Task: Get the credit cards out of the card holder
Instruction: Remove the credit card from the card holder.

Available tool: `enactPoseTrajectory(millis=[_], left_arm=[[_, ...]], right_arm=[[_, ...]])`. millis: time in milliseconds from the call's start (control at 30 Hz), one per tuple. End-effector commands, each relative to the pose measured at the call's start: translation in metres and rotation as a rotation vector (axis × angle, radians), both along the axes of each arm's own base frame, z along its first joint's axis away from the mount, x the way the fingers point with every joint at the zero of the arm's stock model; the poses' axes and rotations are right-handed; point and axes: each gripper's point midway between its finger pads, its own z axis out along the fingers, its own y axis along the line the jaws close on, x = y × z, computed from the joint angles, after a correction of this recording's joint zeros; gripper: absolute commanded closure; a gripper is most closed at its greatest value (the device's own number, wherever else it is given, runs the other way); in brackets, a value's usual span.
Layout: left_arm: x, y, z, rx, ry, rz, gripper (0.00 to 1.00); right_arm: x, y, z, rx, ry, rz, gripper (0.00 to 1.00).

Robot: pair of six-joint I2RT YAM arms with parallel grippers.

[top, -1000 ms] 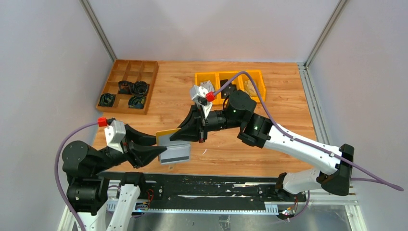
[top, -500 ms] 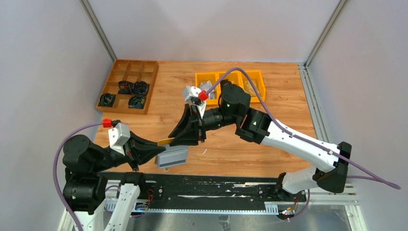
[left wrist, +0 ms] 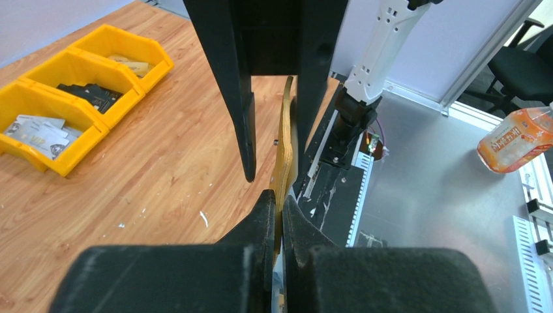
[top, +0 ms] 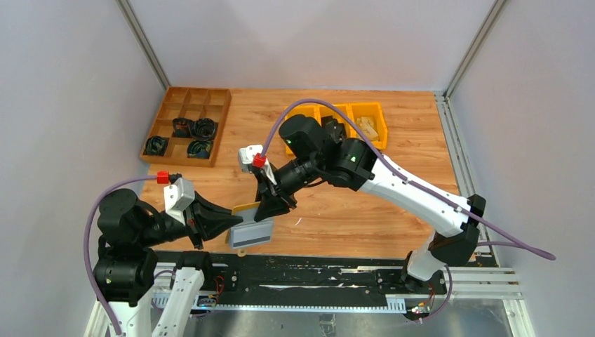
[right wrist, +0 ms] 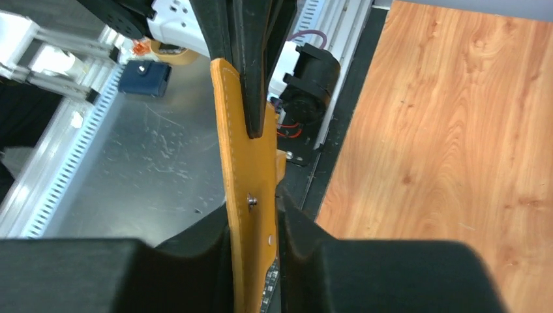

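The mustard-yellow card holder (top: 247,209) hangs open in the air over the table's near edge, between both grippers. Its grey-blue inner panel (top: 251,234) faces up below the yellow flap. My left gripper (top: 236,223) is shut on the card holder's left edge; in the left wrist view the jaws (left wrist: 279,202) pinch the thin yellow edge (left wrist: 284,150). My right gripper (top: 272,208) is closing on the flap with the snap (right wrist: 246,176), its jaws (right wrist: 254,212) still slightly open around it. I cannot tell the credit cards apart from the grey panel.
A brown wooden compartment tray (top: 188,125) with black pieces stands at the back left. Yellow bins (top: 351,118) with small parts stand at the back, behind the right arm. The black rail (top: 302,270) runs along the near edge. An orange bottle (left wrist: 515,138) lies beyond the table.
The right arm has swung left and toward the near edge with the flap. The card holder has shifted slightly nearer. The left gripper has closed on the card holder.
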Motion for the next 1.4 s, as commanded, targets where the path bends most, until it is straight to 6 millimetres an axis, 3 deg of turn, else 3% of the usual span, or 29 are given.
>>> enactPoseTrajectory(millis=[0,33,100,133,200,233,267,400,533,700,900,1233,1367], left_arm=[[-0.004,-0.002,-0.005,0.003,0.01,-0.033,1.0],[-0.003,-0.001,-0.005,0.005,0.01,-0.027,1.0],[0.0,0.0,-0.006,0.009,0.012,-0.008,0.97],[0.002,0.001,-0.005,0.011,0.01,0.002,0.77],[0.004,0.003,-0.004,0.012,0.012,0.034,0.25],[0.005,0.004,-0.004,0.014,0.009,0.055,0.04],[0.006,0.005,-0.004,0.018,0.003,0.074,0.01],[0.017,0.011,-0.016,0.03,0.012,0.149,0.0],[0.029,0.011,-0.018,-0.026,0.019,0.185,0.0],[0.025,0.007,-0.015,-0.034,-0.005,0.138,0.0],[0.024,0.007,-0.013,-0.034,-0.046,0.136,0.01],[0.013,0.001,-0.004,-0.062,-0.011,0.067,0.15],[0.011,-0.001,0.007,-0.092,0.008,0.055,0.14]], right_arm=[[0.001,-0.001,0.002,-0.021,-0.074,-0.006,0.86],[0.003,0.003,0.005,-0.004,-0.085,-0.015,0.96],[0.008,0.006,0.014,0.047,-0.109,-0.05,1.0],[0.011,0.006,0.018,0.077,-0.118,-0.07,1.0],[0.015,0.007,0.03,0.152,-0.122,-0.105,1.0],[0.018,0.007,0.038,0.189,-0.096,-0.134,1.0],[0.024,0.006,0.045,0.239,-0.088,-0.16,1.0],[0.04,-0.004,0.071,0.415,0.041,-0.257,1.0],[0.042,-0.018,0.077,0.523,0.067,-0.298,1.0],[0.034,-0.031,0.086,0.606,0.084,-0.298,1.0],[0.03,-0.032,0.09,0.635,0.102,-0.277,1.0],[0.026,-0.042,0.104,0.72,0.181,-0.266,1.0],[0.026,-0.043,0.102,0.725,0.202,-0.27,1.0]])
